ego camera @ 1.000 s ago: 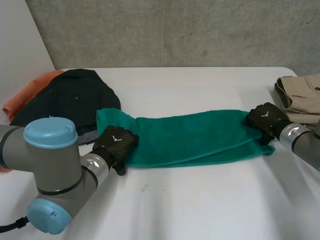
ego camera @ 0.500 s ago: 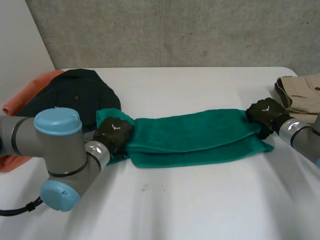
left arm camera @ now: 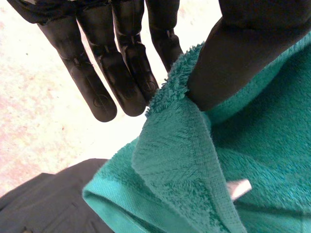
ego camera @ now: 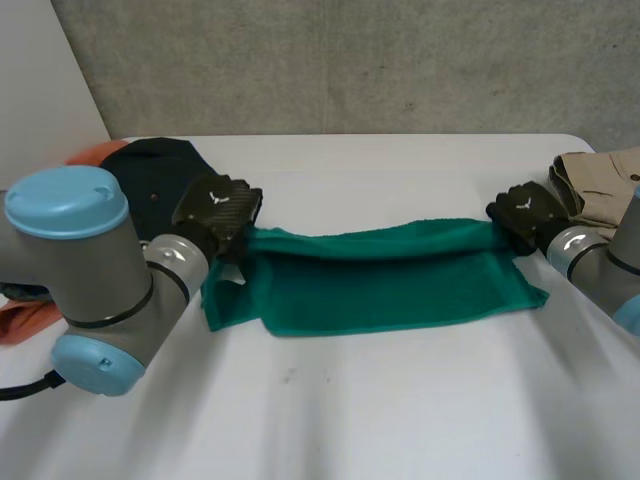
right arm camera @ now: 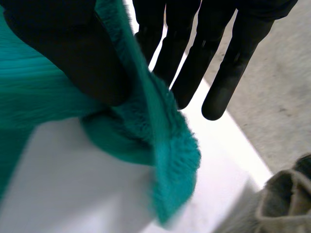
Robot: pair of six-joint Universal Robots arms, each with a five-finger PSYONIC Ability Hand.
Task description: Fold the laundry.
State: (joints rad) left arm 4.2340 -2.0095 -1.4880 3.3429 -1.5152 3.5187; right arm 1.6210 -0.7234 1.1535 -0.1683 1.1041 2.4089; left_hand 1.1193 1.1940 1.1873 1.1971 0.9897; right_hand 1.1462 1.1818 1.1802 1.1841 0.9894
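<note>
Two shallow thumb-to-finger pinches, left hand point(ego camera: 218, 208) and right hand point(ego camera: 522, 212), hold up one edge of the green towel point(ego camera: 380, 285); either may slip, collapsing the fold

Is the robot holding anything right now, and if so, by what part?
Yes, the green towel. The left hand pinches its far edge at one end, and the right hand pinches the same edge at the other end.

White counter point(ego camera: 360, 410) lies open before and behind the green terry towel point(ego camera: 380, 290); dark crumpled garment point(ego camera: 150, 175) and folded beige trousers point(ego camera: 600, 185) flank its ends.
</note>
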